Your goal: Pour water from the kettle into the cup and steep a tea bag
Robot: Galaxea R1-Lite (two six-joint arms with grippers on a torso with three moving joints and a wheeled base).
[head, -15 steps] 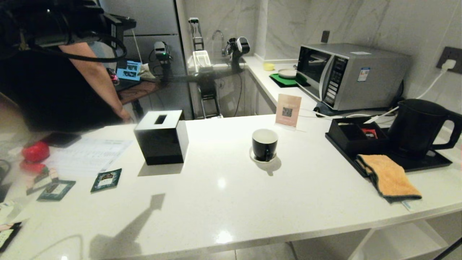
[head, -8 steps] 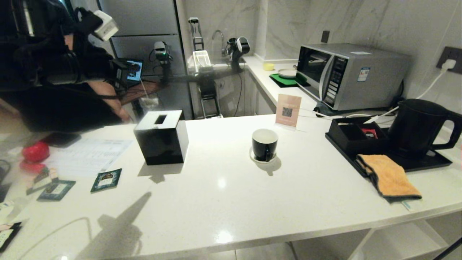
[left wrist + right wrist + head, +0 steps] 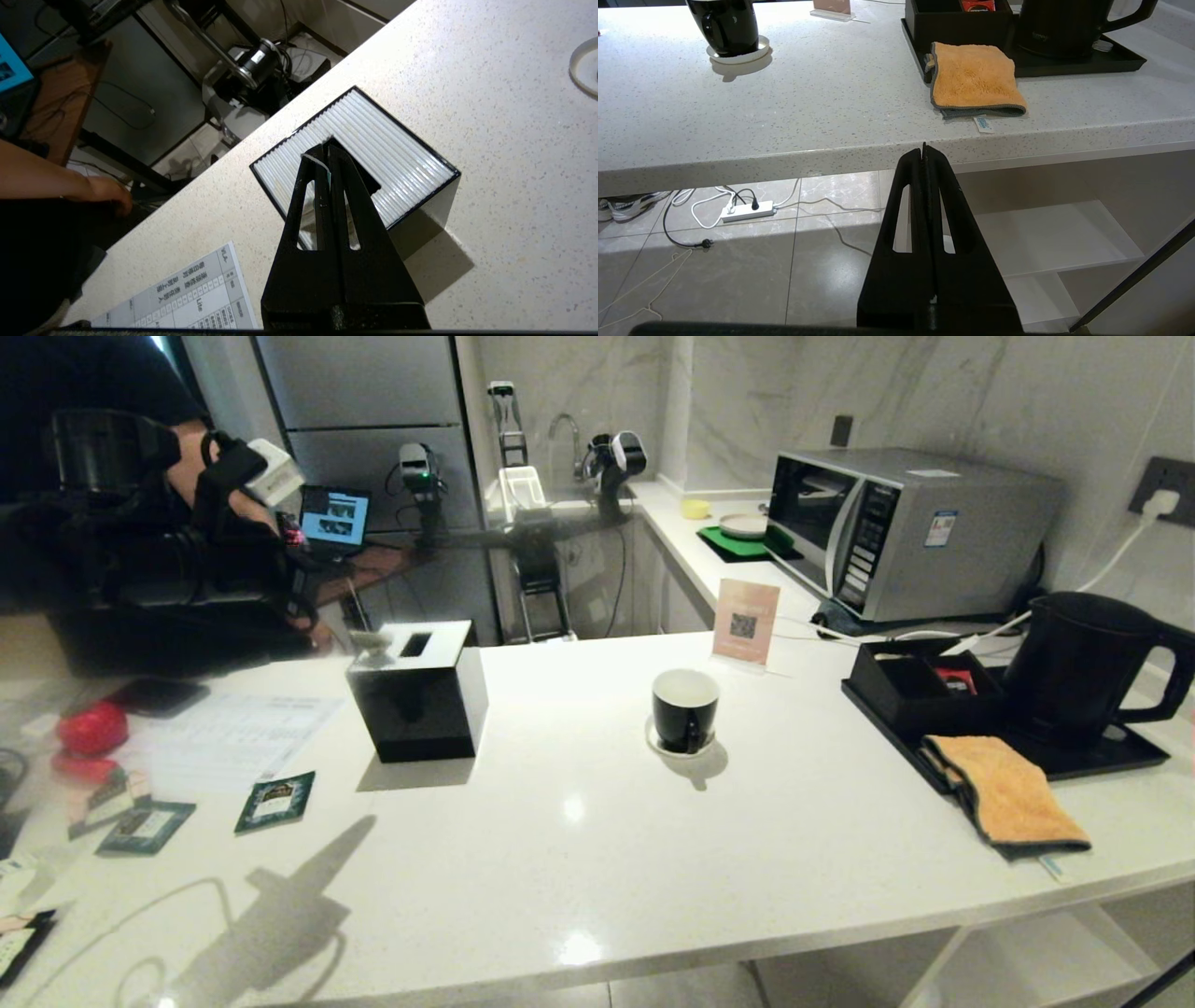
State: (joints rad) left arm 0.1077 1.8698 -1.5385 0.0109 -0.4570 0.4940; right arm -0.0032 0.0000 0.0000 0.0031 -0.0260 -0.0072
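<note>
My left gripper [image 3: 325,148] is shut on the thin white string of the tea bag [image 3: 371,642]. The pale pouch dangles at the near left corner of a black tissue box [image 3: 420,695]; whether it touches the box top I cannot tell. In the head view the left gripper [image 3: 336,577] sits at the far left. The cup [image 3: 684,709] stands on its white saucer [image 3: 674,748] mid-counter, well to the right of the tea bag. The black kettle [image 3: 1083,663] rests on a black tray [image 3: 1102,761] at the far right. My right gripper [image 3: 923,148] hangs shut and empty below the counter's front edge.
A person [image 3: 140,569] leans at the counter's left end. Green sachets [image 3: 275,800] and a printed sheet [image 3: 224,737] lie there. An orange cloth [image 3: 1008,793], a black compartment box [image 3: 920,686], a sign card [image 3: 745,621] and a microwave [image 3: 896,527] occupy the right side.
My left arm has swung down and away from the camera, and the dangling tea bag has dropped to the tissue box's top. The right arm has not moved.
</note>
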